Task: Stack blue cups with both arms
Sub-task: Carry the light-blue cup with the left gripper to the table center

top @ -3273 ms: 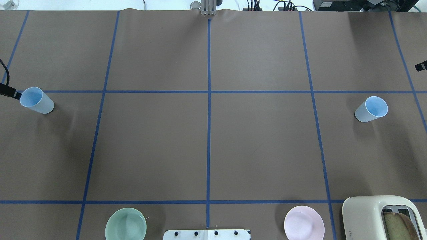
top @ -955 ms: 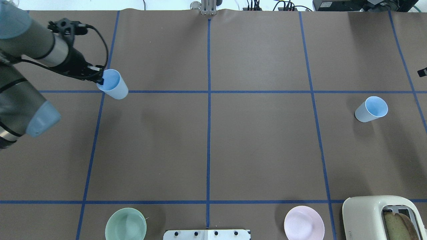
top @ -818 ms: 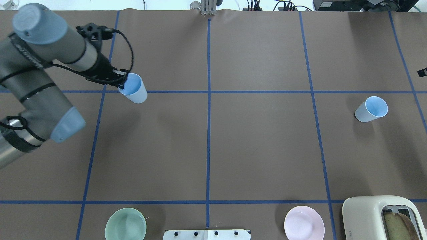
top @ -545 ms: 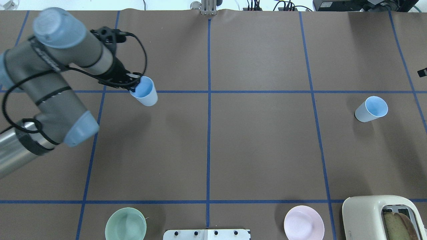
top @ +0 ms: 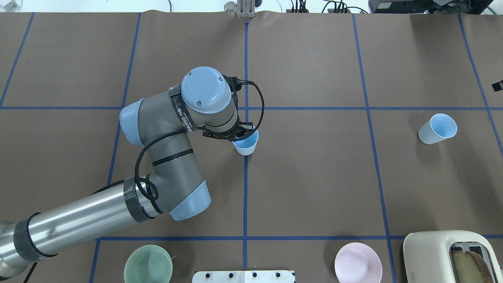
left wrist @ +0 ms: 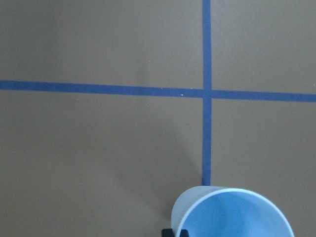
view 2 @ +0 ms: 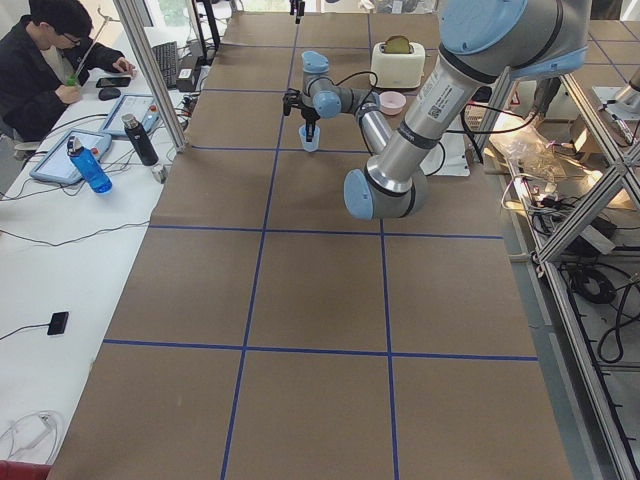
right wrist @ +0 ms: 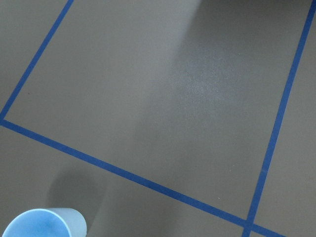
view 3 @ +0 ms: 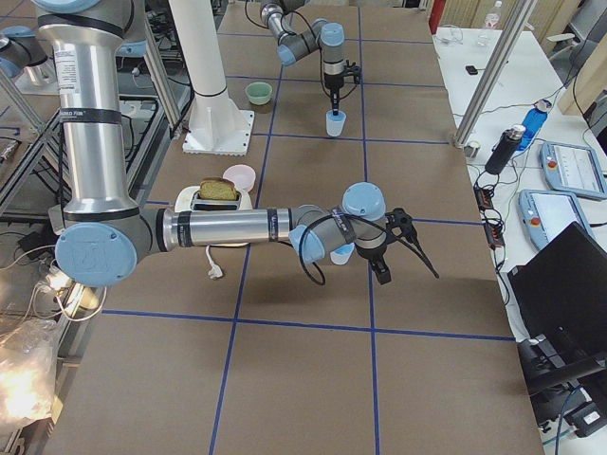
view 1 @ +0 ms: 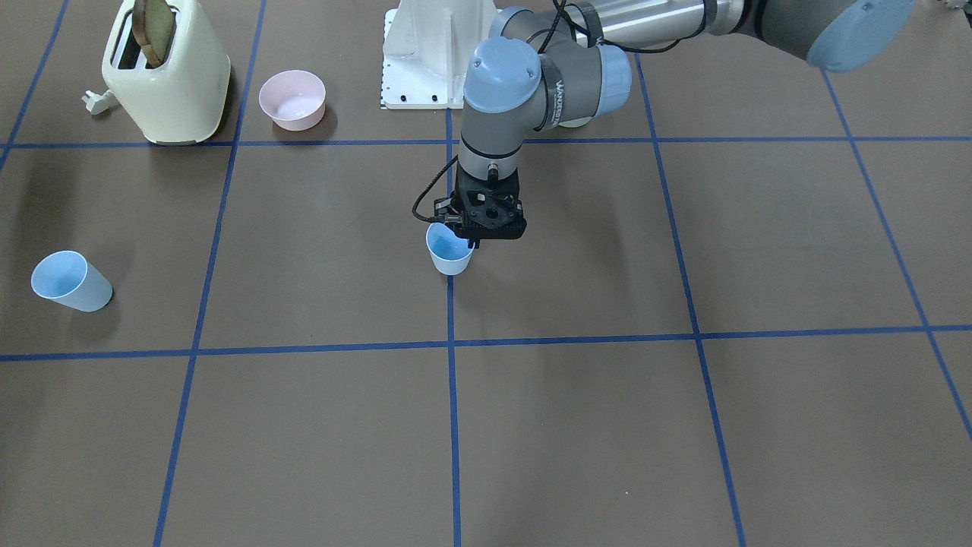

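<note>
My left gripper (top: 240,136) is shut on the rim of one blue cup (top: 246,144) at the table's middle, by the central blue tape line. The cup is upright and low over or on the table; I cannot tell which. It also shows in the front view (view 1: 449,254) and in the left wrist view (left wrist: 232,213). The other blue cup (top: 437,129) stands alone at the right, and shows in the front view (view 1: 70,282). My right gripper (view 3: 383,269) shows in the exterior right view, near that cup; I cannot tell if it is open.
A cream toaster (top: 452,255) with bread, a pink bowl (top: 358,262) and a pale green bowl (top: 148,264) sit along the near edge by the white pedestal (view 1: 437,53). A person (view 2: 50,60) sits at the side table.
My left arm has carried its blue cup from the far left edge rightwards to the table's middle, a little nearer the robot. The right-hand cup has not moved.
</note>
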